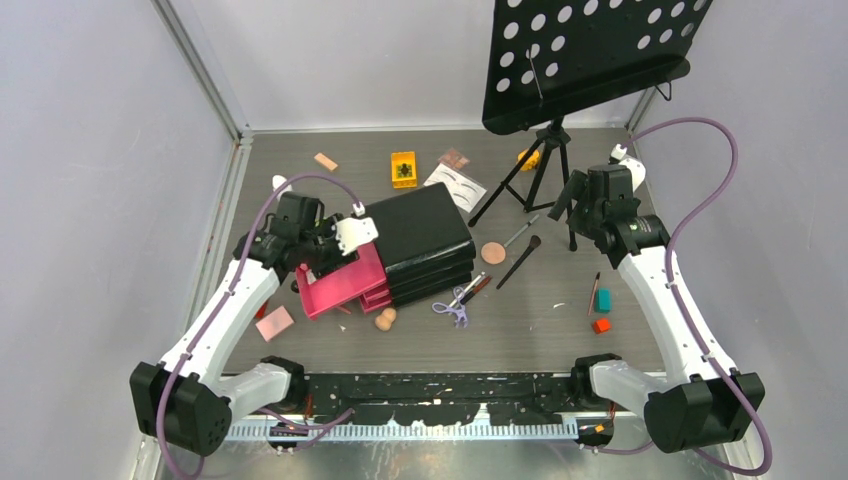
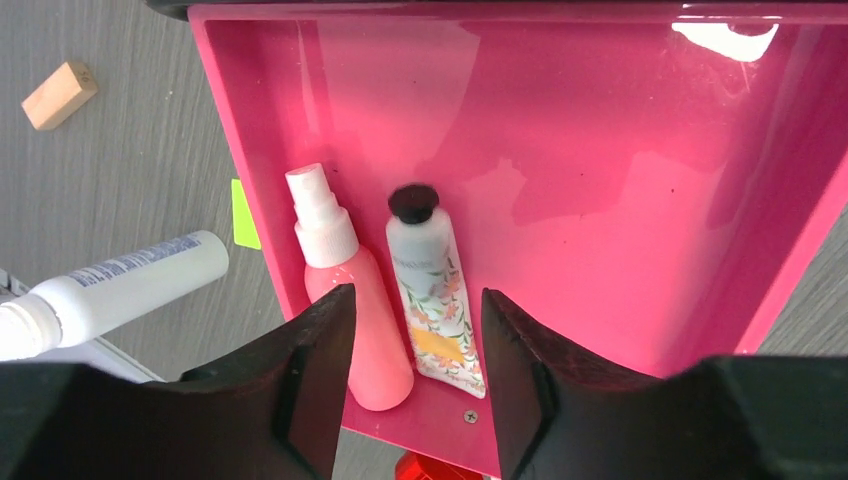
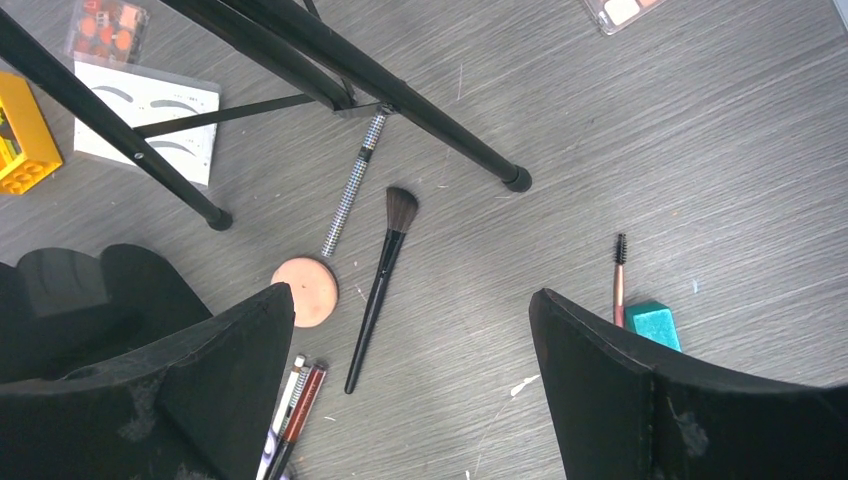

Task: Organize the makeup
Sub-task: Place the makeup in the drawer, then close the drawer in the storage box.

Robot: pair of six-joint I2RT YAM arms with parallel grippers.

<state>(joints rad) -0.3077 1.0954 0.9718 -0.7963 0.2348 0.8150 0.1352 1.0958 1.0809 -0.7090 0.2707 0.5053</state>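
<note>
Most of the little things are not put away yet. On the left, a pink block (image 1: 274,323) and a white bottle (image 2: 130,280) lie on the surface (image 1: 560,340). Next comes the open pink drawer (image 2: 600,200) of the black chest (image 1: 420,235). Only two things lie in it, side by side: a pink spray bottle (image 2: 350,300) and a flowered tube (image 2: 430,300). The left end effector (image 2: 417,310) hangs right over them, fingers apart, pinching nothing. Going right, two peach sponges (image 1: 385,320) and the lilac scissors (image 1: 452,310) lie in front of the chest. A yellow block (image 1: 403,169) and the white eyebrow card (image 1: 455,187) lie behind it. Then come a round peach sponge (image 1: 492,253) and a black brush (image 1: 519,262). The right end effector (image 3: 412,300) is spread wide above these, holding nothing. Far right lie a thin brush (image 1: 594,293), a teal block (image 1: 603,299) and an orange block (image 1: 601,325)
</note>
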